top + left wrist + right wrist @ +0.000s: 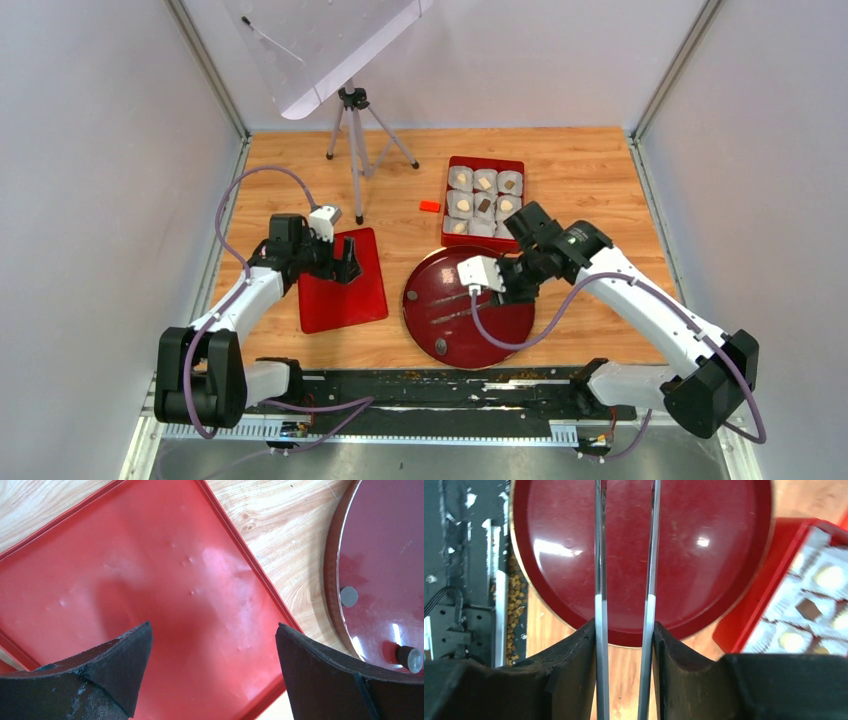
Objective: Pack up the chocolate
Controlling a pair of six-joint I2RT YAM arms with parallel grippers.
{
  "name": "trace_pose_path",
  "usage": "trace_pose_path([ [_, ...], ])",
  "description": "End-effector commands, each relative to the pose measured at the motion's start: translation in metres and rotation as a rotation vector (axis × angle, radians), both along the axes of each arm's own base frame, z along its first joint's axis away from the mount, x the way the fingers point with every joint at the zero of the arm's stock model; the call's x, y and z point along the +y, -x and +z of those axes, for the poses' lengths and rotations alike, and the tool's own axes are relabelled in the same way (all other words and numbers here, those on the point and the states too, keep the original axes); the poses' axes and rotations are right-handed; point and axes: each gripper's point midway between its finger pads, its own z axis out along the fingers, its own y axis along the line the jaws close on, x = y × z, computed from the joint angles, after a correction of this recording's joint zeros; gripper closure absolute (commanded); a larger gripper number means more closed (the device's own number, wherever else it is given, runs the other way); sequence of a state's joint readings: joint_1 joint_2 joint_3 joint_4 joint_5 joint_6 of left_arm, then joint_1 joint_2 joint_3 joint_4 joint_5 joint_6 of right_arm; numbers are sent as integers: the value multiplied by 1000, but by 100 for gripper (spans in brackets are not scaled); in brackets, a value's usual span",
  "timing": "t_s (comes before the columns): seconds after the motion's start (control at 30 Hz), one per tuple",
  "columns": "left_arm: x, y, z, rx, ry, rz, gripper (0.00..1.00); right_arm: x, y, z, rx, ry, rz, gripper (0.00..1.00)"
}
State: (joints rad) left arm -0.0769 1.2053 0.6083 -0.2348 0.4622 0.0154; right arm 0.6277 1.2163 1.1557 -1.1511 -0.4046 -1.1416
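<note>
The chocolate [462,206] sits in a red box [486,160] at the far centre of the table [580,160], one piece to most of the white paper cups [508,194], the cups set three by three. Cream pieces and at least one dark piece [484,205] are visible. The near-right cup is partly hidden by the right arm. The pieces are too small for a long axis or pointing direction to be read; in the right wrist view a dark piece [809,609] appears squarish and its cream neighbours [830,576] rounded. A small orange-red block [430,206] lies just left of the box. A round dark red plate [470,340] lies near the box's front edge. The right gripper [624,630] is over the plate's right rim, narrowed onto metal tweezers [598,555], whose two prongs run out over the plate surface with a gap between them. The left gripper [212,645] is spread wide and holds nothing, above a flat red tray [150,570] lying left of the plate. It does not touch the tray.
</note>
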Motion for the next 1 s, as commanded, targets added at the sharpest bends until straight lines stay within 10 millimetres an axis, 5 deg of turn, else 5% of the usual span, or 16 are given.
trace_pose_path([
  [0.0,-1,-7,13,-39,22,4,0,7,21,-8,-11,24,158,59],
  [0.27,-2,-4,12,-40,25,1,0,6,33,-20,-18,96,283,56],
  [0.97,-1,-4,13,-50,33,20,0,17,19,-44,-31,175,421,55],
])
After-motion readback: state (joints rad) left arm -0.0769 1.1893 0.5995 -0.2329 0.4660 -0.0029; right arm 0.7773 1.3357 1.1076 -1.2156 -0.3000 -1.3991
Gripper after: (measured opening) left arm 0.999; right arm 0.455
